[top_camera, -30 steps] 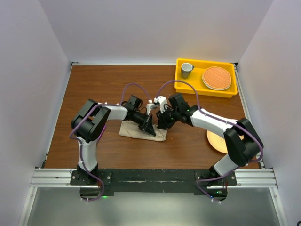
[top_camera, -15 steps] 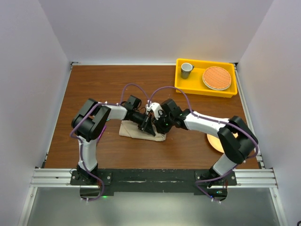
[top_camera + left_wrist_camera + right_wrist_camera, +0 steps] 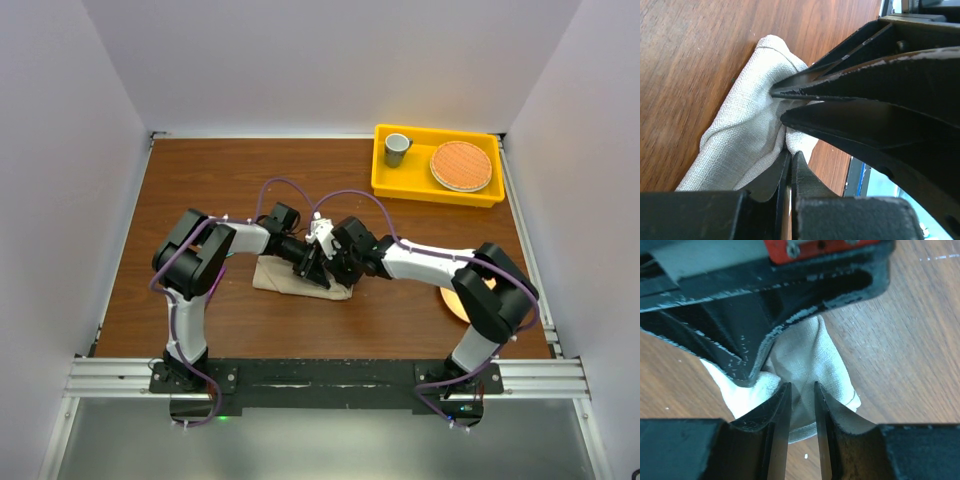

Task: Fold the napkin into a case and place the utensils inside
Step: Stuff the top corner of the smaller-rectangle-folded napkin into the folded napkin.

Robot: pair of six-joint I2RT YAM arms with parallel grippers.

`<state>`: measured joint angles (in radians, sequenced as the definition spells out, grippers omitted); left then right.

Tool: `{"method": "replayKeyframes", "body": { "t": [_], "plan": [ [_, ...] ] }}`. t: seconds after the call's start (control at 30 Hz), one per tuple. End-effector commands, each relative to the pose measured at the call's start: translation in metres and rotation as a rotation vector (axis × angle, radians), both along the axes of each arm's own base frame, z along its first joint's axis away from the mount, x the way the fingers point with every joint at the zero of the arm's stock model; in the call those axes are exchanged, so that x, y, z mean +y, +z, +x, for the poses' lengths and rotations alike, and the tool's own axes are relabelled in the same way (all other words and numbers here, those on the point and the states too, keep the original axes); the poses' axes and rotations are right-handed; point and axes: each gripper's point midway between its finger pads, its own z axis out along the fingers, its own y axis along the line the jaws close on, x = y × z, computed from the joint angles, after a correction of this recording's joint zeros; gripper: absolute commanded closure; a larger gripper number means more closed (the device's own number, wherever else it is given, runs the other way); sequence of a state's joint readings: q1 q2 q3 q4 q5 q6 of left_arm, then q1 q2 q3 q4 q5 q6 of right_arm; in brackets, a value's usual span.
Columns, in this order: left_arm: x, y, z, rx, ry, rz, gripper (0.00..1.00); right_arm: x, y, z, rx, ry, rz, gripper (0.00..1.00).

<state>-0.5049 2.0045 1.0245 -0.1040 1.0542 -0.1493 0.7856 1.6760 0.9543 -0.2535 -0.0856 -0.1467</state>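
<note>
Peach plate (image 3: 449, 300): near right of the wooden table (image 3: 200, 200), partly hidden under the right arm.
Napkin (image 3: 278, 277): beige cloth in a short folded strip, lying mid-table, just left of centre.
Left gripper (image 3: 790, 160): pressed together, pinching the napkin's right end.
Right gripper (image 3: 800, 390): close against the left one, fingers slightly apart astride a bulge of that same end; whether they grip it cannot be told.
Yellow tray (image 3: 430, 191): far right corner, holding a grey cup (image 3: 397, 149) and a round orange woven disc (image 3: 461, 165).

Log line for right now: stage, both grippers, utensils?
stage: folding napkin | left gripper: shut on napkin | right gripper: slightly open over napkin | utensils: partly visible by left arm
</note>
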Motion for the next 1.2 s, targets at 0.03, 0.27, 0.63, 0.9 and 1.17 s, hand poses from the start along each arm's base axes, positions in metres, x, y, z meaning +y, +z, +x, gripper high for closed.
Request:
{"method": "replayKeyframes", "body": {
  "t": [0.03,0.27,0.63,0.9,1.17],
  "plan": [
    [0.011,-0.024,0.006,0.007,0.044,0.084,1.00,0.003,0.019,0.019,-0.100,-0.046,-0.011,0.70],
    [0.010,-0.025,0.009,0.004,0.048,0.085,1.00,0.003,0.016,0.021,-0.105,-0.054,-0.041,0.68],
    [0.009,-0.025,0.011,0.010,0.062,0.091,1.00,0.012,0.044,0.018,-0.089,-0.067,0.015,1.00],
    [0.010,-0.027,0.011,0.015,0.067,0.095,1.00,0.009,0.044,0.016,-0.072,-0.070,-0.002,0.91],
    [0.009,-0.026,0.013,0.014,0.067,0.091,1.00,0.005,0.019,0.013,-0.025,-0.066,-0.061,0.72]
  ]
}}
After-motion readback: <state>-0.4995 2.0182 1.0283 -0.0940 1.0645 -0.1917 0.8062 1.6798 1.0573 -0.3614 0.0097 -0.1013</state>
